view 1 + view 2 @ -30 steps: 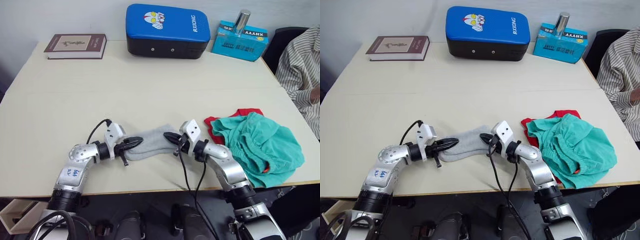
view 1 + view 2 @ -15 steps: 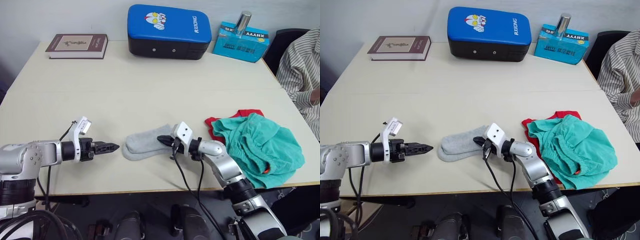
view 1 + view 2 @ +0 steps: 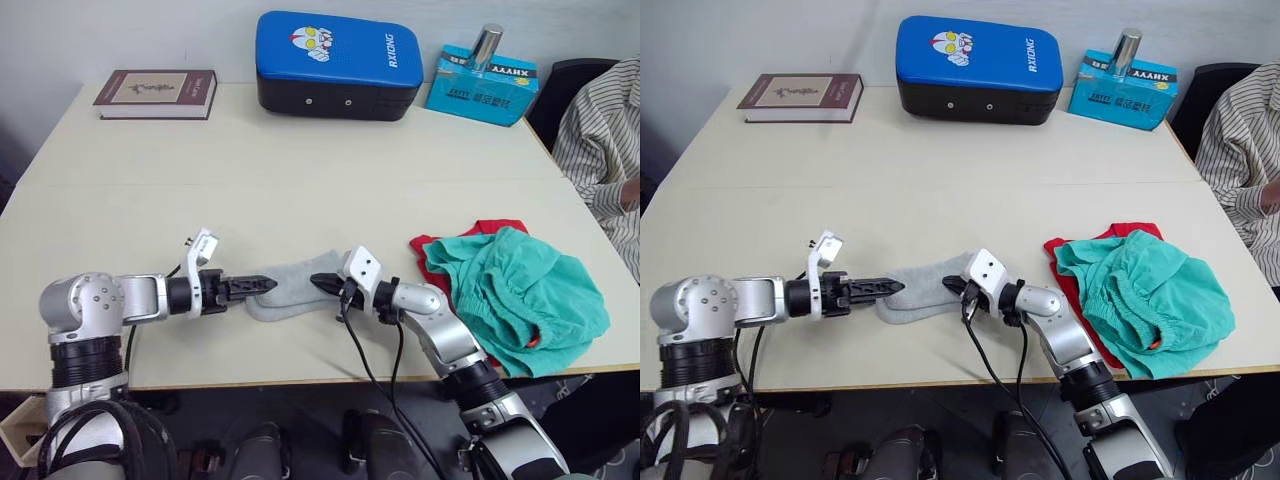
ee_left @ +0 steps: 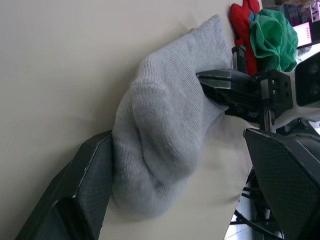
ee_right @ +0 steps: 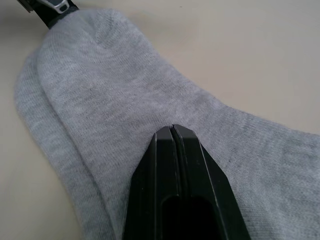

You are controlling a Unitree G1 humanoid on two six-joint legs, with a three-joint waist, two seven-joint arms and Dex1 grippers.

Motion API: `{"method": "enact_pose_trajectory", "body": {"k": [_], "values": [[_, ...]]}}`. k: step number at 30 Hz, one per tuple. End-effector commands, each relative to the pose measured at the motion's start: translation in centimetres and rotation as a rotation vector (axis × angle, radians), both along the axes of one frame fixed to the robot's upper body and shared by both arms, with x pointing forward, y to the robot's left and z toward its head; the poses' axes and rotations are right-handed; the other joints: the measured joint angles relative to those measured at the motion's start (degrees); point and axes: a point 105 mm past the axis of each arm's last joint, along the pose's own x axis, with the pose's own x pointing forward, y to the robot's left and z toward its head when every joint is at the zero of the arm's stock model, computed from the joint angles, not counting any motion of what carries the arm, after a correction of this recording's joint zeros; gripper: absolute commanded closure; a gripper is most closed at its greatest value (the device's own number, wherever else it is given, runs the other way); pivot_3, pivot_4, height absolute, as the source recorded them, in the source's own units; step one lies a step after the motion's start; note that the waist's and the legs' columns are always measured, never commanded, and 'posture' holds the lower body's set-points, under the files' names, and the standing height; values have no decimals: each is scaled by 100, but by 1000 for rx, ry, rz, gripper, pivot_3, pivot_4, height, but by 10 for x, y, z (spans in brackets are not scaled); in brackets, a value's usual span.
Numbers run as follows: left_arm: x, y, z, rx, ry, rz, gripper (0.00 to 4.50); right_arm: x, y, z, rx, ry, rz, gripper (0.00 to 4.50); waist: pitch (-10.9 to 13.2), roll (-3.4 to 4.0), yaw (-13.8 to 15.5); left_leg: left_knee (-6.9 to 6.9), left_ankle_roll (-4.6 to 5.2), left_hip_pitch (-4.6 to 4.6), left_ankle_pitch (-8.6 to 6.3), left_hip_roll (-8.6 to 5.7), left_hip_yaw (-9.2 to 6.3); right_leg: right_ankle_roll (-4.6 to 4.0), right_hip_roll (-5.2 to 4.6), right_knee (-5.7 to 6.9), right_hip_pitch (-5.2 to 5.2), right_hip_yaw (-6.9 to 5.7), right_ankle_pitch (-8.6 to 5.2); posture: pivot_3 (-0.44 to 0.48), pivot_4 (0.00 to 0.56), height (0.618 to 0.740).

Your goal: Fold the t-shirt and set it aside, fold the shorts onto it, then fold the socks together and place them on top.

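Observation:
The grey socks (image 3: 292,288) lie stacked, one on the other, on the table near its front edge. My left gripper (image 3: 264,285) is open at their left end, and its fingers (image 4: 87,192) stand wide on either side of the toe end. On the socks' right end rests my right gripper (image 3: 320,283), shut, with its tips (image 5: 172,132) pressed on top of the fabric and nothing between them. To the right, the teal shorts (image 3: 525,295) lie crumpled on the red t-shirt (image 3: 478,226), which is mostly hidden under them.
Along the table's far edge stand a brown book (image 3: 152,92), a blue padded case (image 3: 335,62) and a teal box (image 3: 480,85) with a metal can (image 3: 487,44) on it. A person's striped sleeve (image 3: 605,130) is at the right edge.
My left gripper let go of the socks, swung out to the left, and has come back open to their left end. The right gripper stayed shut on their right end.

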Motion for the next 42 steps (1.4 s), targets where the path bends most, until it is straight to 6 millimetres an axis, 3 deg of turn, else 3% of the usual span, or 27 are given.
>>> {"method": "enact_pose_trajectory", "body": {"k": [1,6,12,17,24,31,38,42], "values": [[-1,-5,8,-42,-17,-23,1244,-3,-3,-11,-16,36,-11,4500,0,0,-4,0,0,0,0,0,0,0,0,0,-1,0,0,0,150,740],[6,-7,16,-48,-71,1,2831,-3,-3,-12,-11,42,-22,4500,0,0,0,-1,-1,0,0,1,0,0,0,0,-1,1,0,0,150,740],[7,-31,51,-130,-213,-98,4491,-5,-5,-15,-15,50,-35,4500,0,-1,1,0,-2,-1,-1,0,0,0,-1,-1,0,0,0,0,150,740],[7,-66,63,-122,-297,-220,4491,-6,-9,-16,-24,53,-56,4500,0,-1,4,0,-3,-1,-1,-1,1,0,-1,-2,0,0,0,0,150,740],[30,-103,36,17,-463,-282,4491,-12,-14,-9,-28,37,-88,4500,-1,0,17,-2,-4,0,-1,-1,3,-1,6,-4,-1,0,0,0,150,740],[20,-125,25,38,-627,-453,2358,-25,-45,7,-17,27,-193,4500,0,0,36,-1,-3,-8,-1,-1,2,0,6,-19,-4,-5,0,0,150,740],[13,-114,27,26,-909,-576,166,-42,-77,13,13,60,-282,4500,0,0,27,0,0,-11,0,2,2,-2,5,-35,-9,-10,-1,0,150,740],[15,-104,34,5,-1006,-604,29,-49,-98,17,32,69,-342,4500,0,0,39,1,4,-18,1,0,2,-2,5,-38,-12,-15,-1,0,150,740]]}}
